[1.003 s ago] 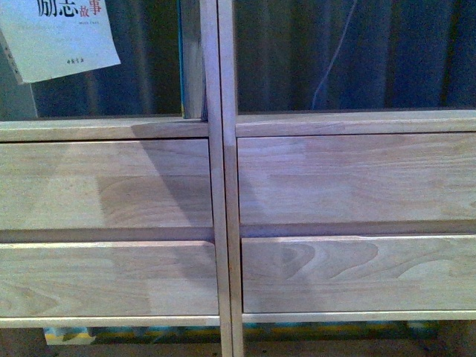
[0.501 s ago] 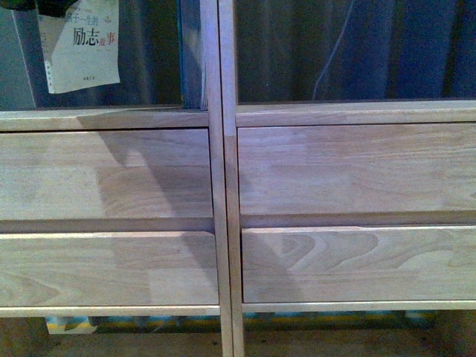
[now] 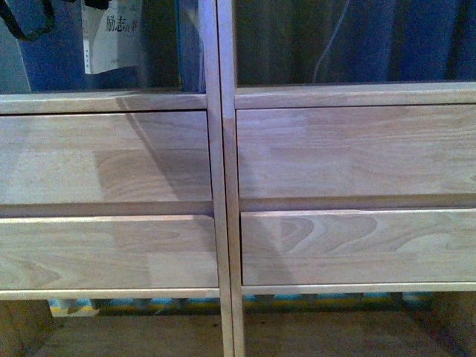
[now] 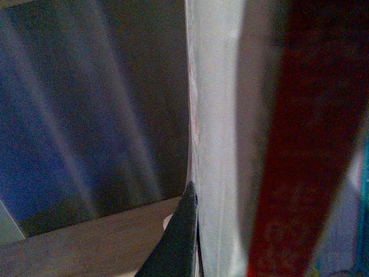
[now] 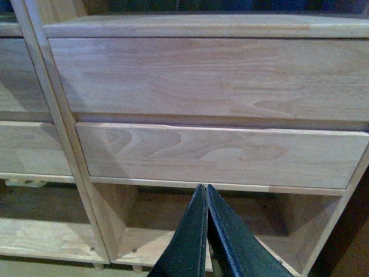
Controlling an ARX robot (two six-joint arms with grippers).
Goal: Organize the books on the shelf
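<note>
The white book (image 3: 111, 41), with black Chinese characters, hangs upright in the upper left compartment of the light-wood shelf (image 3: 223, 186). It is a little above the ledge and left of the centre post. A dark teal book (image 3: 190, 44) stands against that post. In the left wrist view my left gripper (image 4: 193, 199) is shut on the white book (image 4: 213, 144). One dark finger (image 4: 179, 242) presses its cover beside a red band; the other finger is hidden. My right gripper (image 5: 206, 190) is shut and empty. It sits low before an open compartment under the shelf's drawer fronts (image 5: 219, 75).
A dark blue curtain (image 3: 372, 37) shows through the backless compartments, with a thin pale cable (image 3: 327, 52) hanging before it. A black looped strap (image 3: 30, 26) hangs at the upper left. A coloured strip (image 3: 223, 303) lies on the floor under the shelf.
The white book has moved right toward the centre post and looks smaller, farther into the compartment. The shelf ledge sits higher in the front view than before.
</note>
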